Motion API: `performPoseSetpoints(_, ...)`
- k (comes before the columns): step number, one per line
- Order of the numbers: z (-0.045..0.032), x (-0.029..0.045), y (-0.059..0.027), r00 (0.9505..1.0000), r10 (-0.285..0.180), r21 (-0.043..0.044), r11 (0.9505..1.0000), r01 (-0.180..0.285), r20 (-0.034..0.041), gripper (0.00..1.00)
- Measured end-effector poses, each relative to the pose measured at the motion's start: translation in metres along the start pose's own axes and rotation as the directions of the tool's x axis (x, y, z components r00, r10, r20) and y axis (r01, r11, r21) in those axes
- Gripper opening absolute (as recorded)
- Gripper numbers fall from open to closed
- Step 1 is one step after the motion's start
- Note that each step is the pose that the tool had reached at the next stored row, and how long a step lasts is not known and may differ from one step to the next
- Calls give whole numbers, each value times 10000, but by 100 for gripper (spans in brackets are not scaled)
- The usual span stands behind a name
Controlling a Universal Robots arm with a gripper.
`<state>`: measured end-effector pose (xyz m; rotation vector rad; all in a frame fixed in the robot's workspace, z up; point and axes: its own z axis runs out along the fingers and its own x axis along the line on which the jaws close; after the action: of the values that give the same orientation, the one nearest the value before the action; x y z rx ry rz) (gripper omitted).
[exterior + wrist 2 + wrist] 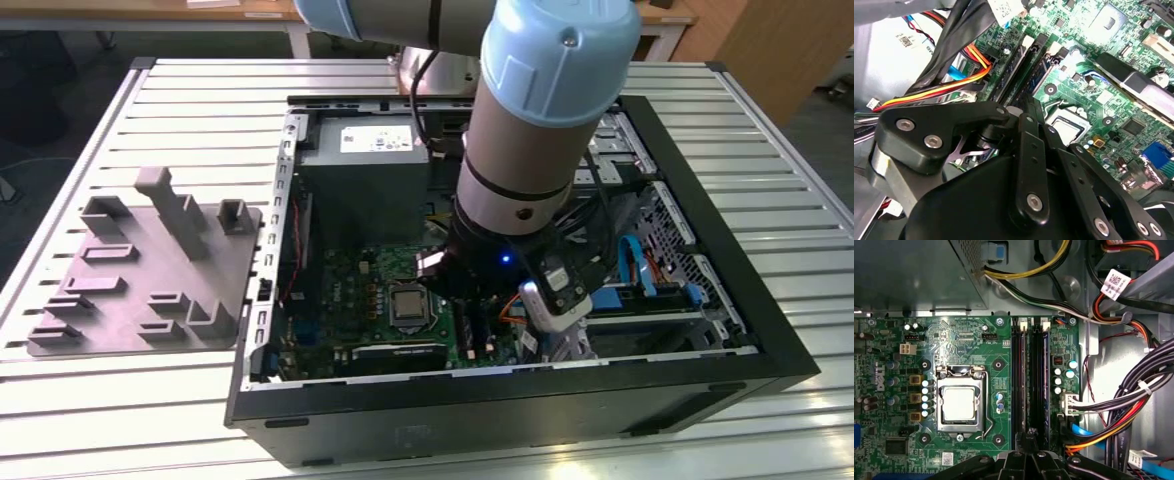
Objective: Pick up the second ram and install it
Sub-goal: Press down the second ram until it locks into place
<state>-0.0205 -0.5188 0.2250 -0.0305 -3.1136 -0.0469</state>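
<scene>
Jaws are fully shut: the gripper (pixel 1026 460) shows as black linkages low over the motherboard (pixel 954 340), and whether anything is clamped between the fingertips is hidden. It hangs inside the open computer case (pixel 747 330), over the near end of the four RAM slots (pixel 1029 375) that run side by side just right of the CPU socket (pixel 960 402) in the first wrist view. Some of the slots look dark and filled along their length, though I cannot tell whether a module sits fully home in each, so the second ram may be in or at its slot beneath the gripper. In the exterior view the arm (pixel 541 130) reaches down into the case, with the grey parts holder (pixel 147 270) standing well apart on the counter (pixel 120 420) to that view's left. My reading is that the work stands at the seating stage, calling for a straight, even push along the slot, clear of the cable bundle (pixel 1134 405) nearby.
</scene>
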Motion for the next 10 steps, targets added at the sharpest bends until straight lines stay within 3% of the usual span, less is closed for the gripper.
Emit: performPoseSetpoints(10, 50, 0, -2, 10000, 0, 3, 10000, 0, 0, 10)
